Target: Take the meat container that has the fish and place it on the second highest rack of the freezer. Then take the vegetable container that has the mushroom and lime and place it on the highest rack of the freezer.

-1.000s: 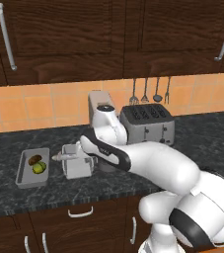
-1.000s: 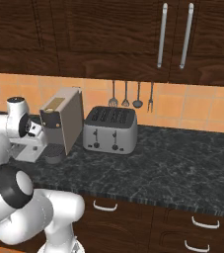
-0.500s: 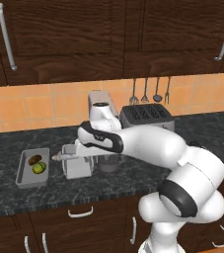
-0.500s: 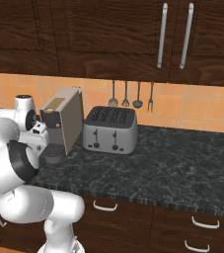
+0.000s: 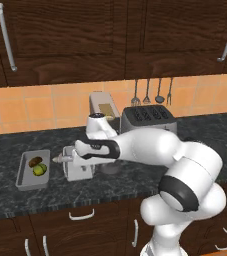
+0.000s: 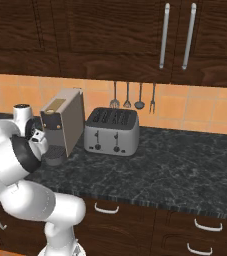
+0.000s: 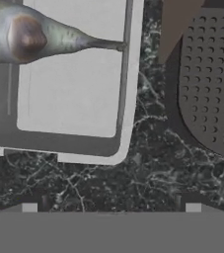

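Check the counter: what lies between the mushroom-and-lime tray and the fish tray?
Dark counter with the fish's end sticking out over it separates the vegetable tray from the fish tray, seen in the left base view.

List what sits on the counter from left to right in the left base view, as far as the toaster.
Vegetable tray holding the mushroom and lime → fish tray with the fish across it → coffee machine at the back → toaster.
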Motion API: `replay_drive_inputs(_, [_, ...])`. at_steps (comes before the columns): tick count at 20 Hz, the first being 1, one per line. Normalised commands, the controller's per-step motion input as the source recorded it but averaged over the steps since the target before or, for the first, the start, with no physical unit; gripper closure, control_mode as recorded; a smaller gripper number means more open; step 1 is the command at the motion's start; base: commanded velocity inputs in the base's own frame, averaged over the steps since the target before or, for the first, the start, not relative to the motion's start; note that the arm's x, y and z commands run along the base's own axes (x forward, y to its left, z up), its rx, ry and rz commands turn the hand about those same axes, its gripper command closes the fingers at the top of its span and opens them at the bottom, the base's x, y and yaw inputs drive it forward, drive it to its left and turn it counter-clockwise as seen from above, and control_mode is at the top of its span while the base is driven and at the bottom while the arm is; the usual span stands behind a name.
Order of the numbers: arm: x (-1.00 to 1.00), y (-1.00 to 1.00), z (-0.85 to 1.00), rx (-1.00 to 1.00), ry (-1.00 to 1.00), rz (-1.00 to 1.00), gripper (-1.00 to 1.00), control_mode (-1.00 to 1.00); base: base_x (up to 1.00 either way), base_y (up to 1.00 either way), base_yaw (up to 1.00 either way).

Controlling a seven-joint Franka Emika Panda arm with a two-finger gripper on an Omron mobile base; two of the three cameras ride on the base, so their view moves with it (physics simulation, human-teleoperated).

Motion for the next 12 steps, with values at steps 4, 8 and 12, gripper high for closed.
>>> replay_drive_inputs(4, [0.11, 0.19, -0.16, 0.0, -0.06, 0.0, -1.0, -1.0, 0.0, 0.0, 0.0])
replay_drive_inputs(8, [0.18, 0.07, -0.01, 0.0, -0.05, -0.01, -1.0, -1.0, 0.0, 0.0, 0.0])
replay_drive_inputs(12, [0.0, 0.0, 0.02, 0.01, -0.08, -0.05, -1.0, -1.0, 0.0, 0.0, 0.0])
